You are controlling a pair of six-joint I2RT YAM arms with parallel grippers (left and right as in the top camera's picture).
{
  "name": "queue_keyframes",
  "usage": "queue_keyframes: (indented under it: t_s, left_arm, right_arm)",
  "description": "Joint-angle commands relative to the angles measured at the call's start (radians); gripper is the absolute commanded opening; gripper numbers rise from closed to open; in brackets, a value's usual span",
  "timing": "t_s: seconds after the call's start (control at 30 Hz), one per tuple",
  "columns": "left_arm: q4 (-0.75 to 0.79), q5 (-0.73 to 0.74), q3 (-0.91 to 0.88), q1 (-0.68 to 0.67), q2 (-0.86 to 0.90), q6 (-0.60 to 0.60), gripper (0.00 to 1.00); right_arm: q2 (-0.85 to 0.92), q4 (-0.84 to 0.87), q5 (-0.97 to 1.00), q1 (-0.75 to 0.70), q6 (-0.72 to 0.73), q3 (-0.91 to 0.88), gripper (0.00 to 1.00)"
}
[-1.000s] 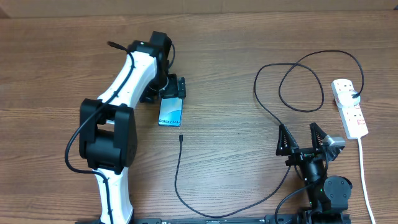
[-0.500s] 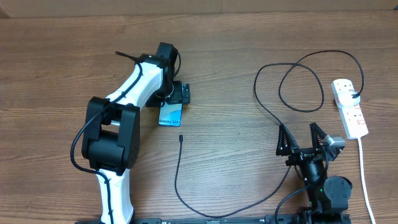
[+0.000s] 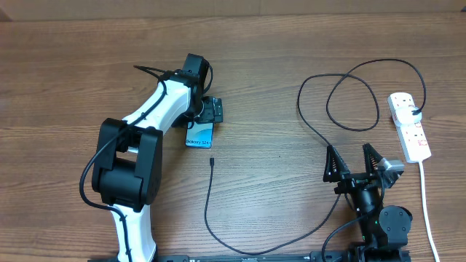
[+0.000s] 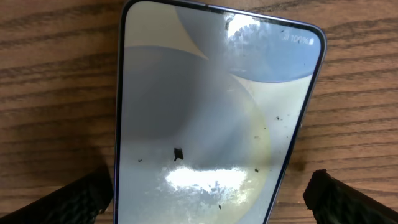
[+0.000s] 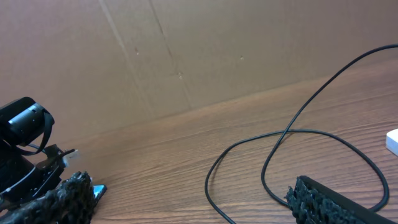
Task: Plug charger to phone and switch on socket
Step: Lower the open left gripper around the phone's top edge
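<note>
Left gripper (image 4: 208,190) open, straddling phone (image 3: 199,135) on tabletop (image 3: 277,58), not gripping. Right gripper (image 3: 354,161) wide open, empty. Charger tip (image 3: 210,161) lies at phone's 6 o'clock, apart.

Brown wood-grain table (image 3: 65,65), creased brown cardboard backboard (image 5: 205,43) upright along its far edge, even diffuse light

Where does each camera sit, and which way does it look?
Overhead: above the table, looking straight down; left gripper and right gripper show.
Left wrist: on the left gripper, looking down at the phone; its fingertips show.
Right wrist: on the right gripper, facing across the table; fingertips show.
Shared: overhead and right wrist see the charger.
</note>
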Motion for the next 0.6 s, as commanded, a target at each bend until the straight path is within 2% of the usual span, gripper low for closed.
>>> queue_keyframes:
  t_s: [0.0, 0.13, 0.57]
  left_arm:
    - [0.013, -0.003, -0.067, 0.002, 0.07, -0.023, 1.0]
    - [0.036, -0.062, -0.078, -0.001, 0.07, -0.061, 1.0]
    - [0.113, -0.067, -0.107, -0.001, 0.07, -0.059, 1.0]
  right_arm:
    - [-0.008, 0.004, 0.001, 0.004, 0.0, -0.01, 1.0]
    - [-0.008, 0.004, 0.001, 0.004, 0.0, -0.01, 1.0]
    - [-0.008, 0.004, 0.001, 0.004, 0.0, -0.01, 1.0]
